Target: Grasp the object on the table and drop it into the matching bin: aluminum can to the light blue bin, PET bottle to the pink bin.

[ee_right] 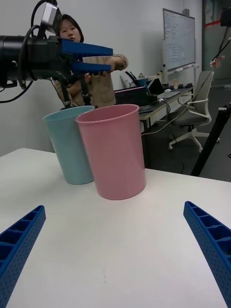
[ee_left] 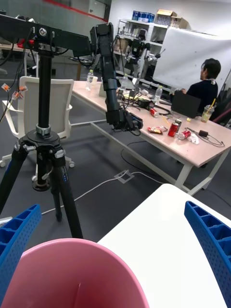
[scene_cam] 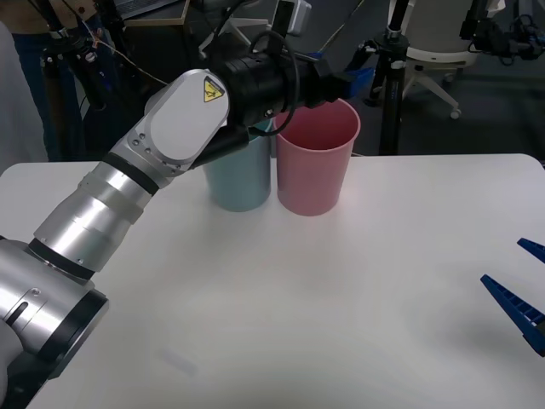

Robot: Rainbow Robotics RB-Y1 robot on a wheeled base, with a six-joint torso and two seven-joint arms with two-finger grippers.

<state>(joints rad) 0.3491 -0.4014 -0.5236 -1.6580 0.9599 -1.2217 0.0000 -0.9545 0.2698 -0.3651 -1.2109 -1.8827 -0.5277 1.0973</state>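
The pink bin [scene_cam: 315, 162] stands at the far middle of the white table [scene_cam: 341, 298], touching the light blue bin [scene_cam: 240, 175] on its left. My left gripper [scene_cam: 341, 81] hovers just above the pink bin's rim, open, with nothing between its fingers. The left wrist view looks out across the room, with the pink bin's [ee_left: 72, 269] rim and inner wall at the bottom. The PET bottle is out of view. My right gripper [scene_cam: 515, 277] is held open well above the table's right side, facing both bins [ee_right: 113, 149].
A black tripod [scene_cam: 390, 77] stands just behind the table's far edge, beside an office chair [scene_cam: 434, 51]. Wide bare tabletop lies between the bins and the right gripper.
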